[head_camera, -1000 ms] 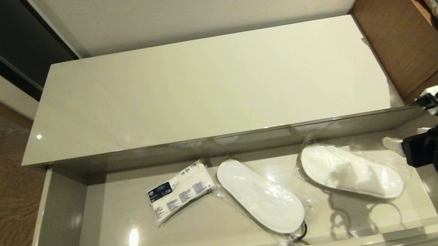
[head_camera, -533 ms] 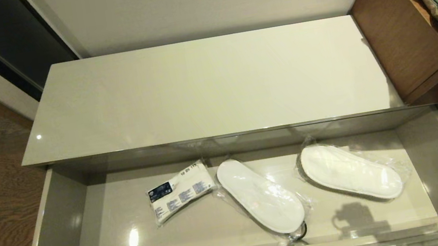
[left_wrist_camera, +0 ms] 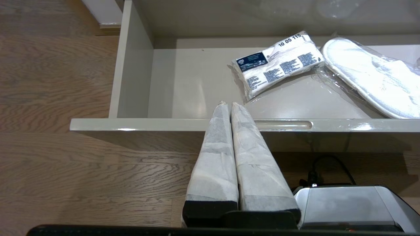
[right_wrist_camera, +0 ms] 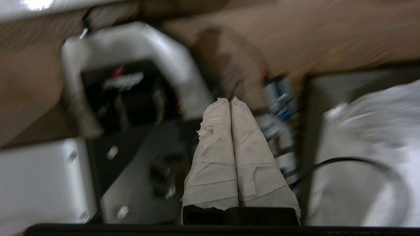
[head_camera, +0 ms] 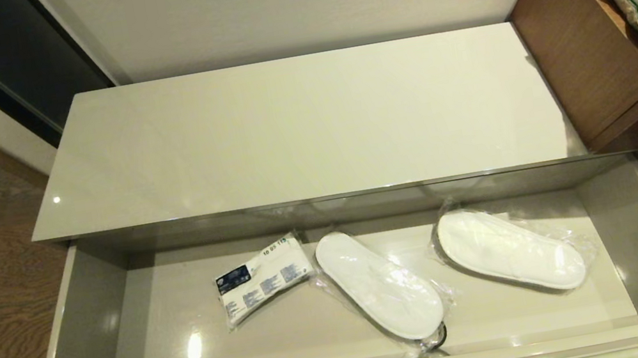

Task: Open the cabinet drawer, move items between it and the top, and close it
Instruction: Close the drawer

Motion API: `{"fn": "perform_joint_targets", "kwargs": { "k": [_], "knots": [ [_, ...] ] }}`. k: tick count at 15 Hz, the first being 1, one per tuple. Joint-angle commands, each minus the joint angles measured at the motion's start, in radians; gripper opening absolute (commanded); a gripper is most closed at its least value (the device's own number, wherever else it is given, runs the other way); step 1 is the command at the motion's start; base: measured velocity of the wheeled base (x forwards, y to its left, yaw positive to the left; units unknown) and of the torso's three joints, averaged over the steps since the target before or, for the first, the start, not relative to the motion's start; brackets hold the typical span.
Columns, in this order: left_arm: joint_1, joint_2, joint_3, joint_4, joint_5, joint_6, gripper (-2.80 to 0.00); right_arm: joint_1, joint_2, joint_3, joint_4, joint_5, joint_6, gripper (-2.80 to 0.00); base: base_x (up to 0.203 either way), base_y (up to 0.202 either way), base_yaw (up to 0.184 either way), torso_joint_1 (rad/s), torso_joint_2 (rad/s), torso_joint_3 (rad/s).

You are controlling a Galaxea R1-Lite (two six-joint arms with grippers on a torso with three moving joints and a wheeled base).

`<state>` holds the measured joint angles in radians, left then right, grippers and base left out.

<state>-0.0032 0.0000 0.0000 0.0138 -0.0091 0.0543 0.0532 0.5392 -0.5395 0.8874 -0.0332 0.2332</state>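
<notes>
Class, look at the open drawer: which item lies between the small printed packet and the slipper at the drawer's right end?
In the head view, another wrapped slipper lies between the packet and the right-end slipper, on the drawer floor.

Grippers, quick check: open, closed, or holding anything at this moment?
Left gripper: closed, empty, in front of the cabinet drawer.
Right gripper: closed, empty, out of the head view.
</notes>
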Motion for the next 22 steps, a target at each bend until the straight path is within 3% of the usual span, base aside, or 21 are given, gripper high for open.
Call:
{"fn": "perform_joint_targets", "kwargs": {
  "k": [1, 7, 12, 16, 22],
  "knots": [
    [0.000, 0.002, 0.000, 0.000, 0.000, 0.001, -2.80, -0.016, 0.028, 0.114, -0.034, 0.054, 0.001, -2.80, 0.000, 0.000, 0.000, 0.000, 0.00, 0.000],
    [0.000, 0.002, 0.000, 0.000, 0.000, 0.001, -2.80, -0.019, 0.357, 0.190, -0.291, 0.118, 0.072, -2.80, 0.000, 0.000, 0.000, 0.000, 0.00, 0.000],
    [0.000, 0.002, 0.000, 0.000, 0.000, 0.001, -2.80, 0.001, 0.615, 0.173, -0.509, 0.086, 0.123, -2.80, 0.000, 0.000, 0.000, 0.000, 0.00, 0.000],
    [0.000, 0.002, 0.000, 0.000, 0.000, 0.001, -2.80, 0.030, 0.767, 0.171, -0.567, 0.062, 0.153, -2.80, 0.000, 0.000, 0.000, 0.000, 0.00, 0.000],
    [0.000, 0.002, 0.000, 0.000, 0.000, 0.001, -2.80, 0.275, 0.923, 0.165, -0.599, -0.006, 0.338, -2.80, 0.000, 0.000, 0.000, 0.000, 0.00, 0.000]
  ]
}}
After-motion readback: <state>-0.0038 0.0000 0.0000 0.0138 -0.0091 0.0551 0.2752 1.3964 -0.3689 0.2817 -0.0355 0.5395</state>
